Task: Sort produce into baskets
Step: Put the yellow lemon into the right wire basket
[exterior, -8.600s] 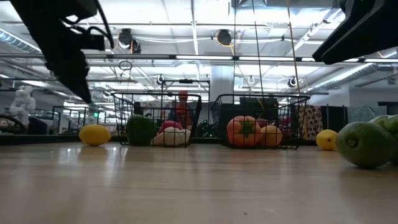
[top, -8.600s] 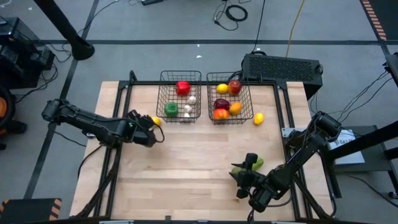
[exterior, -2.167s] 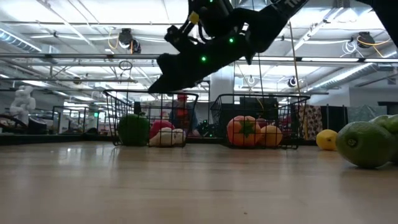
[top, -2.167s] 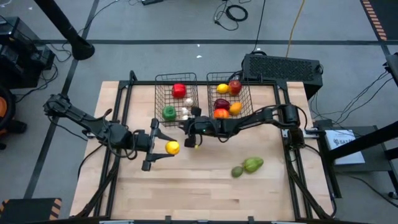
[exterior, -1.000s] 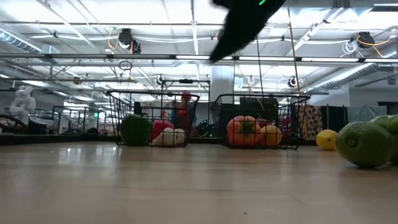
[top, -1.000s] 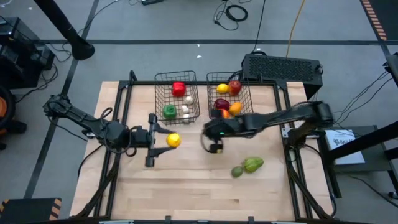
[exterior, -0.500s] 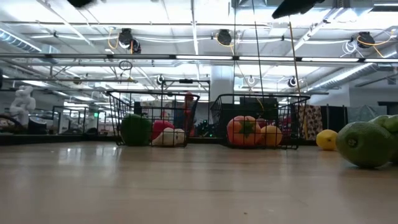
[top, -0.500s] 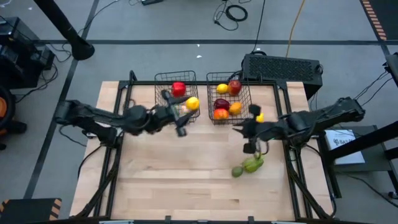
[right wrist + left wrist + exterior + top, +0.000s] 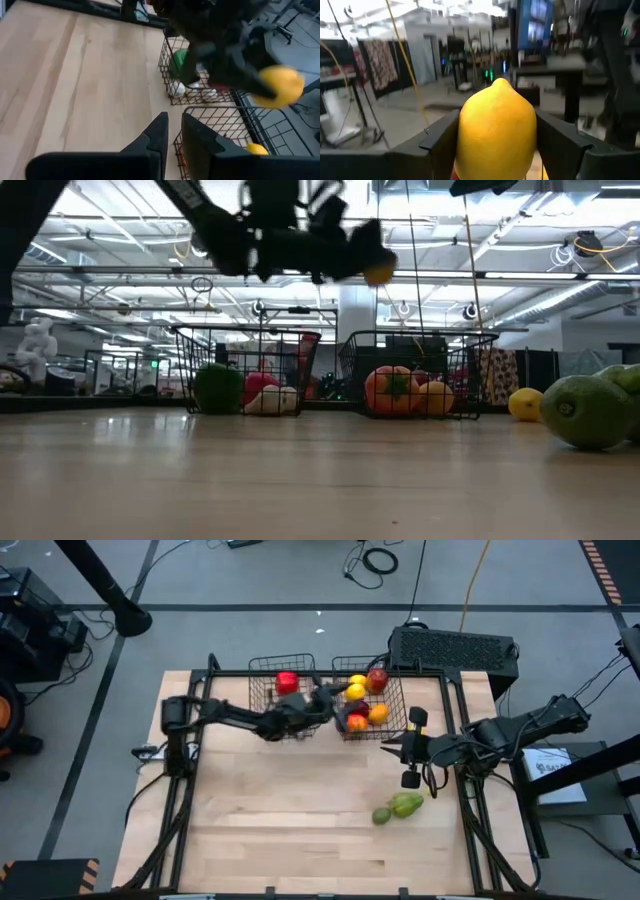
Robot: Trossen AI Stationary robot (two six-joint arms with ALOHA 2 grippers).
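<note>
Pale wooden table top [image 9: 300, 830], plank grain running lengthwise, edged by a dark metal frame [image 9: 205, 690]. Black box [image 9: 455, 648] with a perforated top just behind the table's far right corner. Grey floor [image 9: 250, 580] around, crossed by dark tape lines. Coiled black cable [image 9: 380, 560] on the floor beyond the table; yellow cable [image 9: 475, 580] running toward the box. Orange-and-black striped marking [image 9: 598, 560] at the far right corner. White paper or label [image 9: 555, 765] on a stand beside the table's right edge. Across the room at table level: ceiling lights [image 9: 300, 272], ducts, racks and a patterned cloth [image 9: 497, 375] hanging.
</note>
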